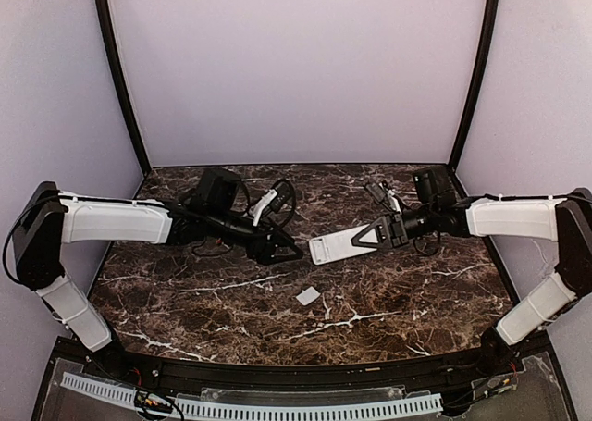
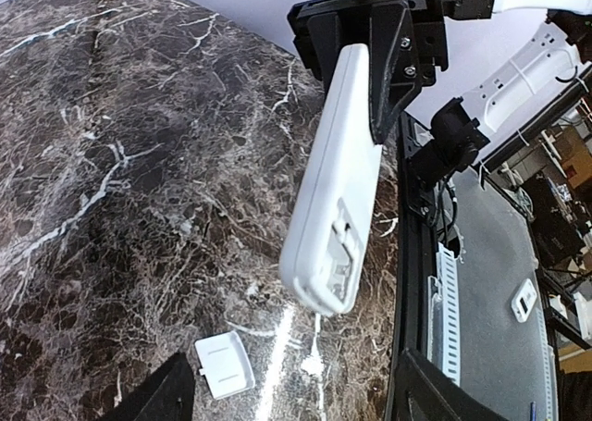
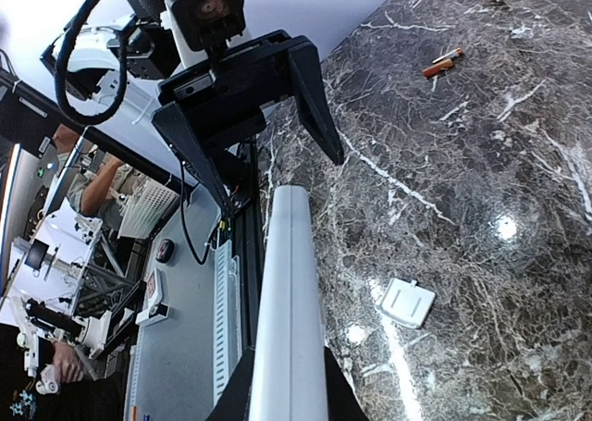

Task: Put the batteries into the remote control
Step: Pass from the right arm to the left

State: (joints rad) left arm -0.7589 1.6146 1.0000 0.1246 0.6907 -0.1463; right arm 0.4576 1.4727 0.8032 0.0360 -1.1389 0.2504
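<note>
Aloft over the dark marble surface (image 1: 185, 301), the white remote control (image 1: 335, 246) is clamped at one end by the right pincer (image 1: 381, 234). Its free end is aimed at the nearby left pincer (image 1: 289, 251), whose jaws stand wide apart and empty. The orange-red batteries (image 3: 444, 63) lie together on the surface, well apart from a small white square piece (image 1: 307, 296).
</note>
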